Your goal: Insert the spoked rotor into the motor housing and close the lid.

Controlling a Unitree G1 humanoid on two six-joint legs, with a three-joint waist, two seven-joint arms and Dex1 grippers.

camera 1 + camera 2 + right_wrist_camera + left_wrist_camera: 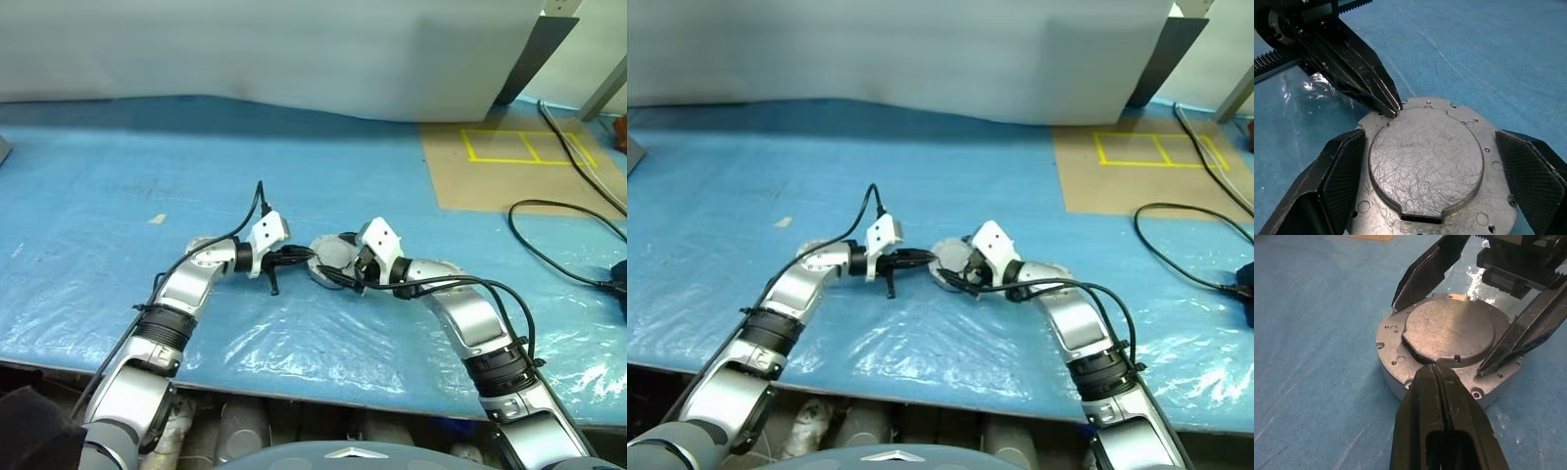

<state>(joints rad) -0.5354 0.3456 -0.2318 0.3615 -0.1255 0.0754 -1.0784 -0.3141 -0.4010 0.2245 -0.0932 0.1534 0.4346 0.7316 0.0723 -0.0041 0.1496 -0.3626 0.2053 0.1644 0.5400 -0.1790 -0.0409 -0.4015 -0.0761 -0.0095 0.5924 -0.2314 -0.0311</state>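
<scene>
- Scratched grey metal: the lid lies face-down on the silver-rimmed motor housing, which sits on the blue plastic sheet over the desk, between the two grippers.
- In the left wrist view a dark slit shows under the lid's edge nearest the left gripper, so by my reading the lid is not fully seated there.
- The spoked rotor is hidden; I take it to be inside already, though the lid covers any proof.
- The left gripper has its fingers pressed together into one point, resting at the lid's rim where lid meets housing.
- The right gripper is spread wide, one finger on either side of the housing, close beside its wall but not clamping it as far as I can tell.
- To finish well: steady the housing with the right gripper, then press down on the raised edge with the left tip, rather than prodding sideways, which could skid the casing over the slick sheet.
- The lid's notch probably has to line up with the housing's recess before it drops flush.
- A black cable lies well off beyond the right gripper, out of the way.
</scene>
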